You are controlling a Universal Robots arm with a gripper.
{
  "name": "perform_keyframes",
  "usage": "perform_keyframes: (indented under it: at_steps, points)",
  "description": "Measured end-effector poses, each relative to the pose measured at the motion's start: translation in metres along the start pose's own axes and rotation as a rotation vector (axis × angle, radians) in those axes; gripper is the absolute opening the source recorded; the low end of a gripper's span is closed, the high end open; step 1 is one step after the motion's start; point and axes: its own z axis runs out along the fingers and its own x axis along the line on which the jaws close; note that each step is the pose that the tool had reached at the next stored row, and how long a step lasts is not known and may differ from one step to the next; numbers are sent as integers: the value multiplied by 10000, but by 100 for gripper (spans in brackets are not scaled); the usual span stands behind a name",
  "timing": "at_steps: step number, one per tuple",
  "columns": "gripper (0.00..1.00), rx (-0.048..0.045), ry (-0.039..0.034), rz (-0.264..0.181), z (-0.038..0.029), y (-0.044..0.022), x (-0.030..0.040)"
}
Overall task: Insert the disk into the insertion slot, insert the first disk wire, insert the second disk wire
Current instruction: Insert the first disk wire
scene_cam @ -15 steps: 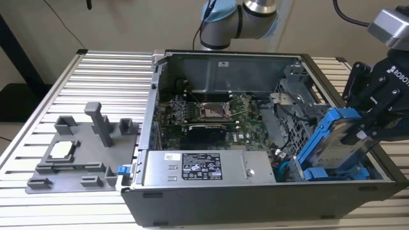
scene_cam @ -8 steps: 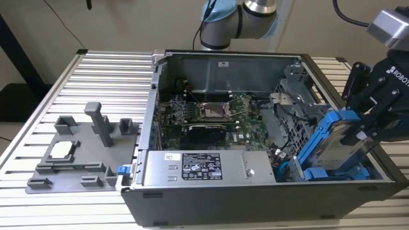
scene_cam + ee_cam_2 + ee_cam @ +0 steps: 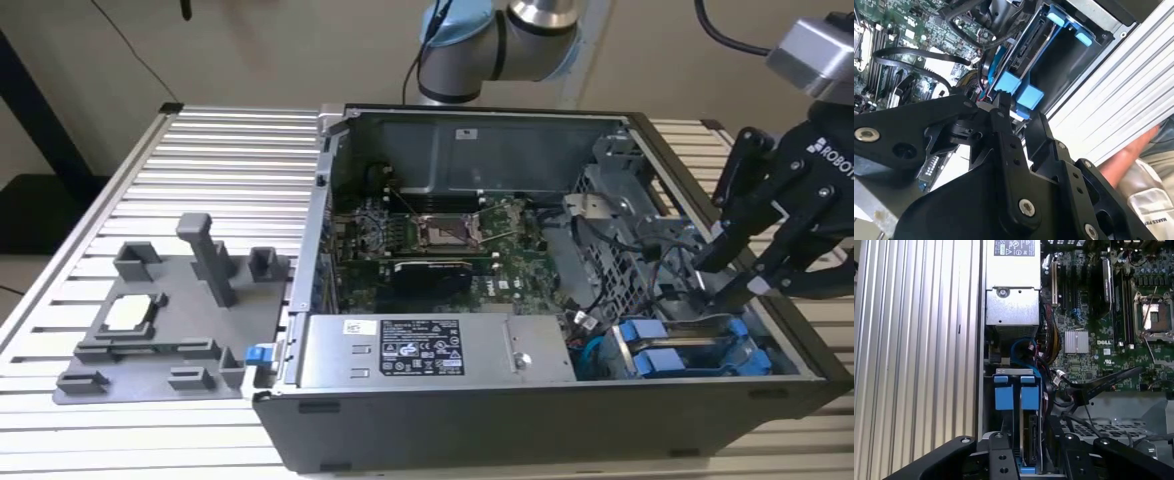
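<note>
In the exterior view the gripper (image 3: 723, 285) reaches in from about three o'clock and hangs above and behind the drive cage at the four o'clock corner of the open computer case (image 3: 324, 230). It is tilted, probably so that it clears the case wall and can work from above the bay. The disk (image 3: 1030, 436) stands on edge in the insertion slot (image 3: 1069, 65) and looks pushed well in. Its blue tabs (image 3: 1016, 390) are turned toward nine o'clock, facing the power supply (image 3: 1011, 295), which is likely the end the wires must reach. In both wrist views the gripper is clear of that end of the disk, not touching the tabs. It is neither clenched on the carrier nor pressing it home. A blue cable (image 3: 1021, 347) loops between the tabs and the power supply, but its plug end is hidden, so no connection can be judged. It is also hard to say whether the two tabs belong to one carrier or two. In the second wrist view a person's hand (image 3: 1126, 155) lies beside the ribbed table (image 3: 1114, 90), partly cut off by the gripper.
</note>
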Motion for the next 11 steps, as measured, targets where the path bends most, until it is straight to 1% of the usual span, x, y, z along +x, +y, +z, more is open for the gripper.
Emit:
perform_keyframes:
  at_steps: [1,8,9,11]
  points:
    - [40,80,3,0,0,0,-2]
    - [40,1339,-7,-9,-1,4,-18]
    - [40,1536,-24,-12,0,4,-19]
    - [40,1895,-68,-18,0,6,-20]
